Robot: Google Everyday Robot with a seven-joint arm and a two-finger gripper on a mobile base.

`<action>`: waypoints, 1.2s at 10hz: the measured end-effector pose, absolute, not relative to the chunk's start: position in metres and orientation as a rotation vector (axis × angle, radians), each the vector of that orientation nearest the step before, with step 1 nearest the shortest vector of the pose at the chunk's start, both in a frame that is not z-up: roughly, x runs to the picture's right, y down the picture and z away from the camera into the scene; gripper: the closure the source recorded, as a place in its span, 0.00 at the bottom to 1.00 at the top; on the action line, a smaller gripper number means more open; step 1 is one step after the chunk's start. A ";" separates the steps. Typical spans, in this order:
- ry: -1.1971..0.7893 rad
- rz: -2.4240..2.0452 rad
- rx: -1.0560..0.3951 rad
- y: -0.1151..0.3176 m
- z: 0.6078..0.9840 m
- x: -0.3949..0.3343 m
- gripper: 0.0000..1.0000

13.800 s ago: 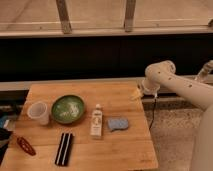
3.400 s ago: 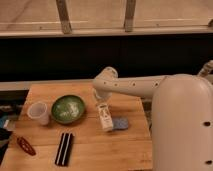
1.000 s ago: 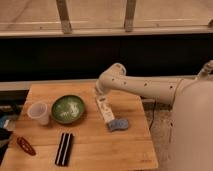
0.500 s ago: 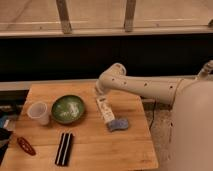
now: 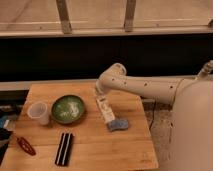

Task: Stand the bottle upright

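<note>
Bottle (image 5: 105, 111): on the table (image 5: 120, 150), right of centre, not upright. Long axis runs slantwise, far end toward the left, near end toward the right. Cannot tell if the far end is off the wood.
Label: pale with dark marks, no writing readable. No brand legible anywhere else in the scene.

Gripper (image 5: 100, 98): comes down from the arm's bend, sits at the bottle's far end. Fingers drawn together, narrow. Cannot tell whether they pinch the bottle or only meet it.

Neighbours:
- Sponge (image 5: 118, 124): at the bottle's near end, touching or just beside it, on its right.
- Bowl (image 5: 68, 109): green, left of the bottle, near but apart.
- Cup (image 5: 39, 112): translucent, upright, just left of the bowl.
- Dark strips (image 5: 64, 148): a pair lying side by side near the front edge, left of centre.
- Red object (image 5: 25, 146): front left corner.

Edges and room:
- Right table edge is near the sponge, so only a narrow margin lies on that side.
- Bare wood lies in front of the bottle and sponge, out to the front right corner.
- Bare strip behind the bottle up to the far edge, with the arm above it.
- The gap between bottle and bowl is narrow.
</note>
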State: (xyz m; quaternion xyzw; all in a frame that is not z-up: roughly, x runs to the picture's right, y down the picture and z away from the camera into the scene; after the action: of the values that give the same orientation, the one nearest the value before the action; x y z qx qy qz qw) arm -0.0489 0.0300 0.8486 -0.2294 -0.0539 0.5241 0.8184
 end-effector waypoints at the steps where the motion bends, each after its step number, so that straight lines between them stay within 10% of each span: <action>1: -0.115 1.117 -0.489 0.030 0.849 -0.049 1.00; 12: -0.118 1.084 -0.442 0.021 0.844 -0.055 1.00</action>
State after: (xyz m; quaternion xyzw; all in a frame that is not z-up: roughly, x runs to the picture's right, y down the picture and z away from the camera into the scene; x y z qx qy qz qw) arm -0.0554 0.0210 0.8438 -0.2086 -0.0556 0.5114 0.8318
